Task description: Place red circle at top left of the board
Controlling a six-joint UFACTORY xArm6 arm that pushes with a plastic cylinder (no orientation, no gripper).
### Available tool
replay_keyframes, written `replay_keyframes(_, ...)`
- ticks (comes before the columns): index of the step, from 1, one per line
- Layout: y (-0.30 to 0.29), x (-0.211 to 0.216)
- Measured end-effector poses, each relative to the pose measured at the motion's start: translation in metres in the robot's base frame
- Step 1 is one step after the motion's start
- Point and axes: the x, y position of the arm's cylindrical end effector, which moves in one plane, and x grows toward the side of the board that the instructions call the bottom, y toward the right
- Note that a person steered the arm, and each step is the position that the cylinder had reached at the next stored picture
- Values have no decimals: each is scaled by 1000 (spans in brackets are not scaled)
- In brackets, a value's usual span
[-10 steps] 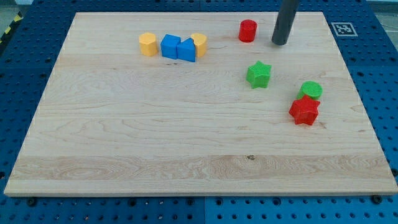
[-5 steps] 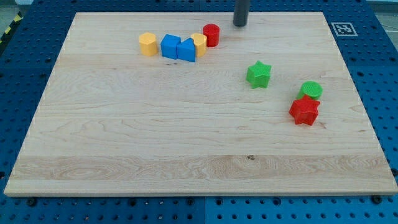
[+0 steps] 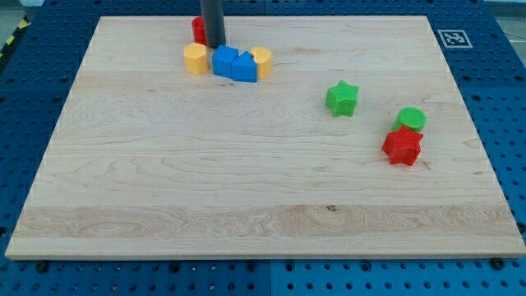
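The red circle (image 3: 198, 30) sits near the board's top edge, left of centre, partly hidden behind my rod. My tip (image 3: 214, 45) rests on the board right against the red circle's right side. Just below them a row of blocks lies together: a yellow block (image 3: 195, 59), a blue block (image 3: 223, 61), a second blue block (image 3: 245, 67) and a second yellow block (image 3: 262, 58). My tip is just above the first blue block.
A green star (image 3: 342, 98) lies right of centre. A green circle (image 3: 410, 120) touches a red star (image 3: 402, 146) near the right edge. The wooden board (image 3: 246, 189) lies on a blue pegboard; a marker tag (image 3: 453, 38) is at top right.
My tip has swept left along the top of the board, from the right of centre to above the block row. The red circle has moved left with it, past the yellow block.
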Motion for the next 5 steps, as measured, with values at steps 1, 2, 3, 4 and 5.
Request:
replay_keyframes(1, 43, -6)
replay_keyframes(2, 58, -6)
replay_keyframes(3, 27, -6)
replay_keyframes(4, -10, -6)
replay_keyframes(5, -38, -6)
